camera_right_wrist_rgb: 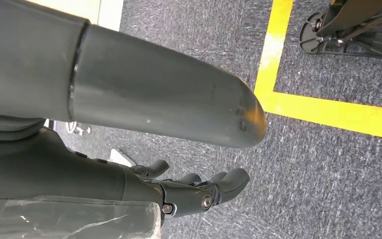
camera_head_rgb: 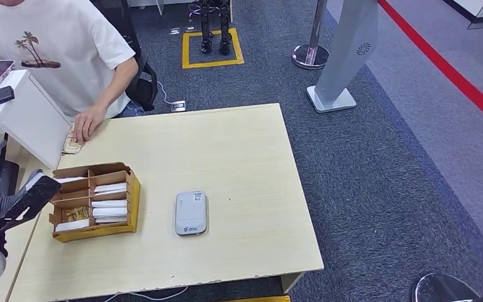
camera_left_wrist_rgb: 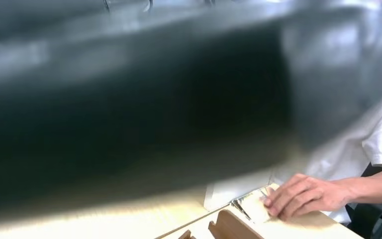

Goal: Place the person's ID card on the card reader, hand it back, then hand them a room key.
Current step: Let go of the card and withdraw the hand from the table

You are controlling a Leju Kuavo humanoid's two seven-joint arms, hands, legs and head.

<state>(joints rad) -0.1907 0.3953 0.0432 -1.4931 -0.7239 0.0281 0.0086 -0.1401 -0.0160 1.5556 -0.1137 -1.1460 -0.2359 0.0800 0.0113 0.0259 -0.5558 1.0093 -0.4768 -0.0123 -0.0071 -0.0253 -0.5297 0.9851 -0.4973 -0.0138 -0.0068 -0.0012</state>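
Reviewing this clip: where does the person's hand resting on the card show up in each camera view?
Head view: the person's hand lies at the table's far left corner, on a card.
Left wrist view: the same hand shows beyond the blurred robot hand.
Right wrist view: not in it.
Shared landmark: the cardboard box.

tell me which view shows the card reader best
The head view: the card reader lies whole and unobstructed on the table, right of the cardboard box. The left wrist view catches just the box's edge, and the right wrist view looks at the floor.
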